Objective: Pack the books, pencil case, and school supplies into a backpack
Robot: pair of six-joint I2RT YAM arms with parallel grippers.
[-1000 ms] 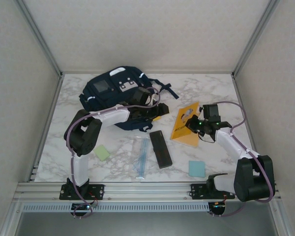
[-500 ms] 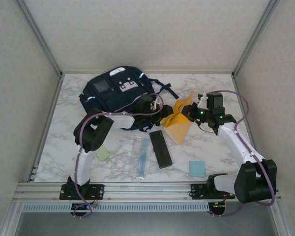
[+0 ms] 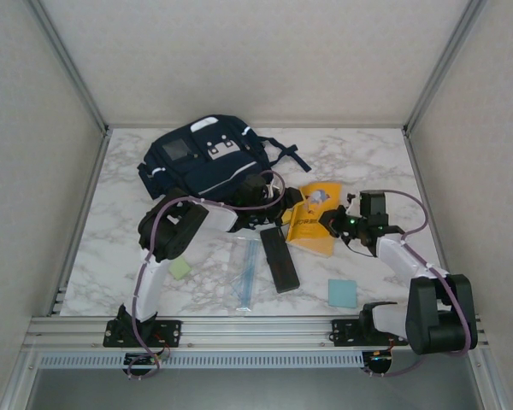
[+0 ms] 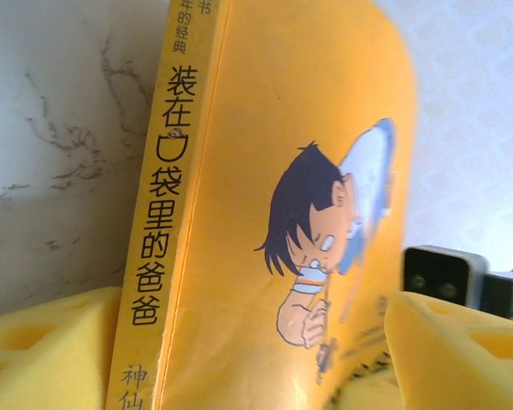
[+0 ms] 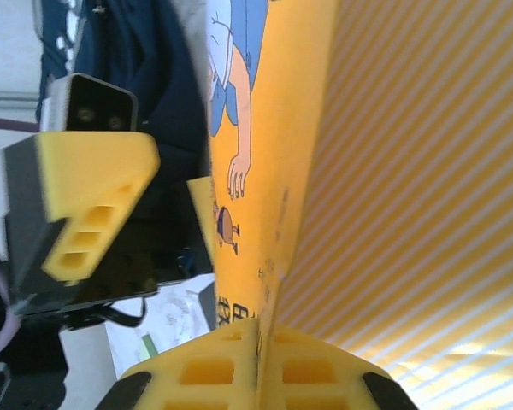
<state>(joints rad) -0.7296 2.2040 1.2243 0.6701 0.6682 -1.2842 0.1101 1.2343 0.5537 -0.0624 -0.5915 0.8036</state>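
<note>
1. The backpack [image 3: 197,162] lies at the far left of the table [image 3: 385,162], unmoved over the last second. We cannot tell how wide its mouth stands.
2. The orange-yellow book [image 3: 315,224] has changed most. A second ago it lay flat on the right, half a second ago it stood tipped up between the arms, and now it leans lower and closer to the backpack.
3. The pencil case [image 3: 279,259] and the ruler [image 3: 247,273] lie side by side near the front edge, untouched and not yet packed.
4. The right end effector [image 5: 258,342] is clenched on the book's edge. The left end effector [image 4: 256,359] has come across from the backpack and stands released, its foam pads [image 4: 462,350] on either side of the cover, not yet pinching as far as we can see. We judge a hand-over is under way, passing the book to the arm nearer the backpack.
5. The pale green pad [image 3: 180,268] and the light blue pad [image 3: 343,293] sit well apart, both in their earlier places.
</note>
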